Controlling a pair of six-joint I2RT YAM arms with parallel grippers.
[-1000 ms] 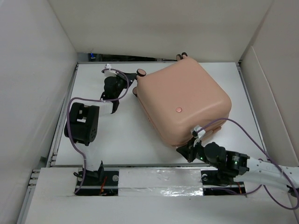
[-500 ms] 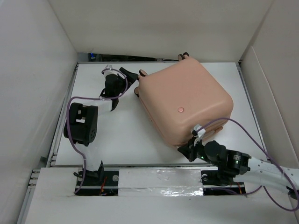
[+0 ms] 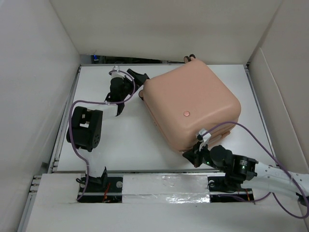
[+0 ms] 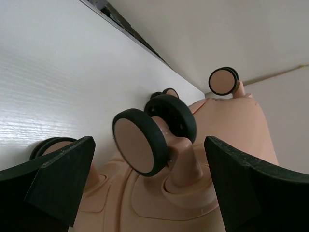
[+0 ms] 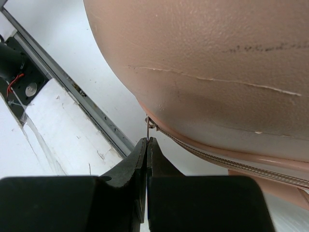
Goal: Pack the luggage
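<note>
- A white counter [image 3: 120, 140], walled by panels [image 3: 43, 58], carries the closed luggage [image 3: 190, 106].
- At its far-left corner the left end effector [image 3: 136, 79] is spread, with a wheel [image 4: 140, 145] between the fingers.
- At its near edge the right end effector [image 5: 146, 145] is pinched on the zipper pull [image 5: 148, 126].
- The luggage is judged stiff, bulky and slippery; the pull and wheels are judged the better holds.

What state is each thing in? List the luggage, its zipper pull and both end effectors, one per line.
luggage: closed, lying flat on the table.
zipper pull: pinched by the right end effector.
left end effector: open, straddling a wheel.
right end effector: shut on the zipper pull.
</note>
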